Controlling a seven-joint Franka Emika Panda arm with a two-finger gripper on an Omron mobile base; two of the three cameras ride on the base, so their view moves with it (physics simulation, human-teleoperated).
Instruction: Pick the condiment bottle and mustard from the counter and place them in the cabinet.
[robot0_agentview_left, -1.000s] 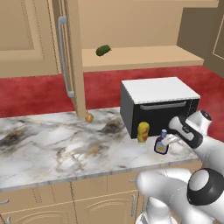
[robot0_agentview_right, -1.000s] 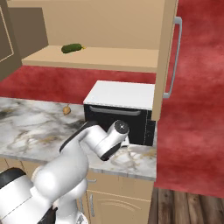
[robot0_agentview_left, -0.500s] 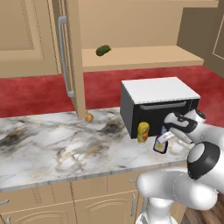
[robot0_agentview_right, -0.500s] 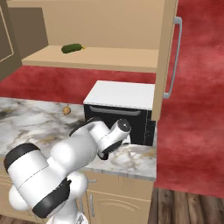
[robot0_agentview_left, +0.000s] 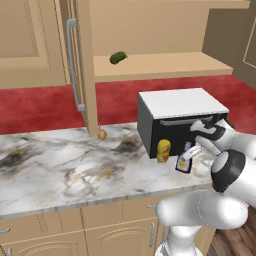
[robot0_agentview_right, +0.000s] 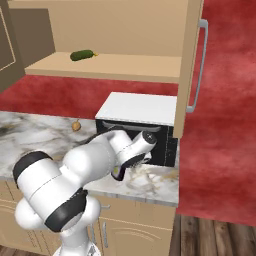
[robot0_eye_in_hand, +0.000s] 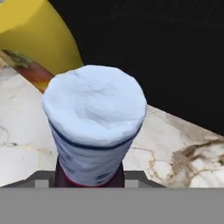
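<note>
The condiment bottle (robot0_agentview_left: 183, 163), dark with a pale label and blue-grey cap (robot0_eye_in_hand: 96, 109), stands slightly tilted on the marble counter (robot0_agentview_left: 60, 170) in front of the microwave. My gripper (robot0_agentview_left: 192, 151) reaches down from the right and is shut on its neck; the dark fingertips (robot0_eye_in_hand: 43, 179) hug the bottle just below the cap. The yellow mustard (robot0_agentview_left: 163, 151) stands just left of it, apart from the fingers, and fills the upper left of the hand view (robot0_eye_in_hand: 39, 39). The cabinet (robot0_agentview_left: 160, 67) is open above, its door (robot0_agentview_left: 85, 70) swung out with a long grey handle.
A black-and-white microwave (robot0_agentview_left: 180, 105) sits right behind both bottles. A green pickle-like thing (robot0_agentview_left: 118, 57) lies on the cabinet shelf. A small orange-brown ball (robot0_agentview_left: 102, 134) rests on the counter under the door's edge. My own arm (robot0_agentview_right: 100, 160) hides the bottles from the right.
The hand has moved up a little at the condiment bottle and its fingers have closed from wide open onto the neck. The bottle now leans a little.
</note>
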